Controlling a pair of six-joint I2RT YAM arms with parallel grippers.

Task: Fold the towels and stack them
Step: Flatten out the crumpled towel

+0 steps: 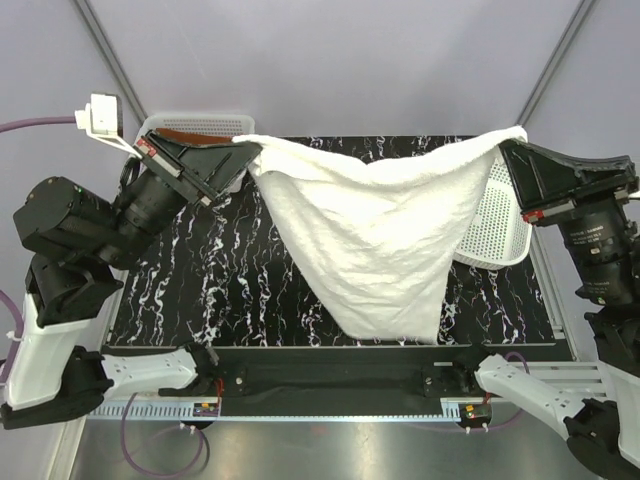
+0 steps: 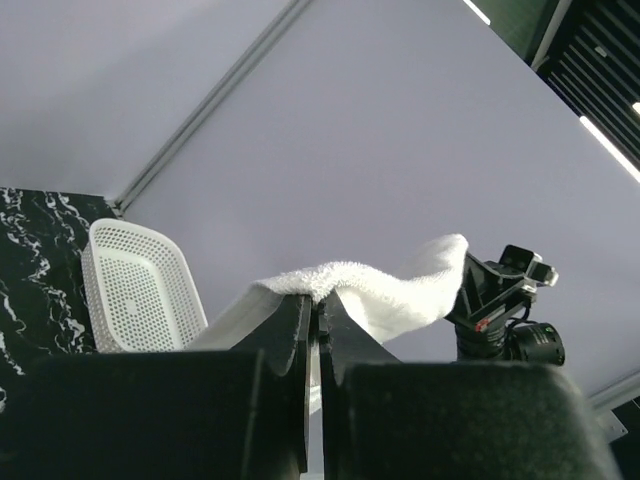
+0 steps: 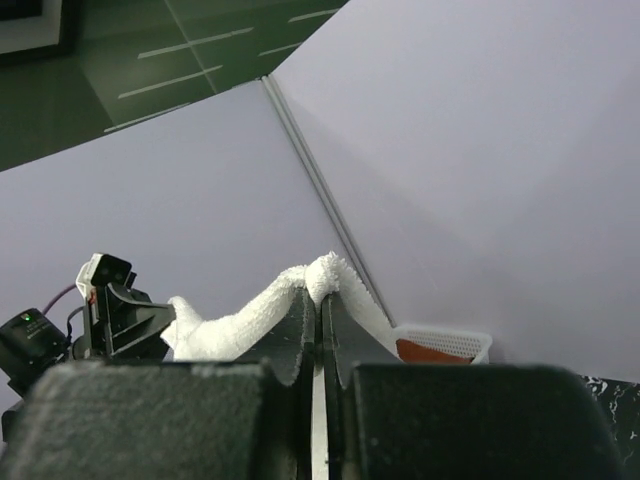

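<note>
The white towel [image 1: 380, 230] is held spread above the black marbled table [image 1: 190, 270], gripped at two upper corners. One corner is clamped by the left gripper [image 1: 243, 152] at 10 o'clock, its jaws closed tight on the cloth. The other corner is clamped in the same way by the right gripper [image 1: 512, 140] at 2 o'clock. The top edge sags between them, and the cloth narrows down to a short, straight bottom edge towards 6 o'clock; contact with the table cannot be determined. A rust-brown towel [image 1: 185, 135] is contained in a white mesh basket [image 1: 200, 124] at 11 o'clock. A second basket [image 1: 500, 235] is located at 3 o'clock, partly covered by the white towel. A small red label is fitted to each gripper; its writing cannot be read.
</note>
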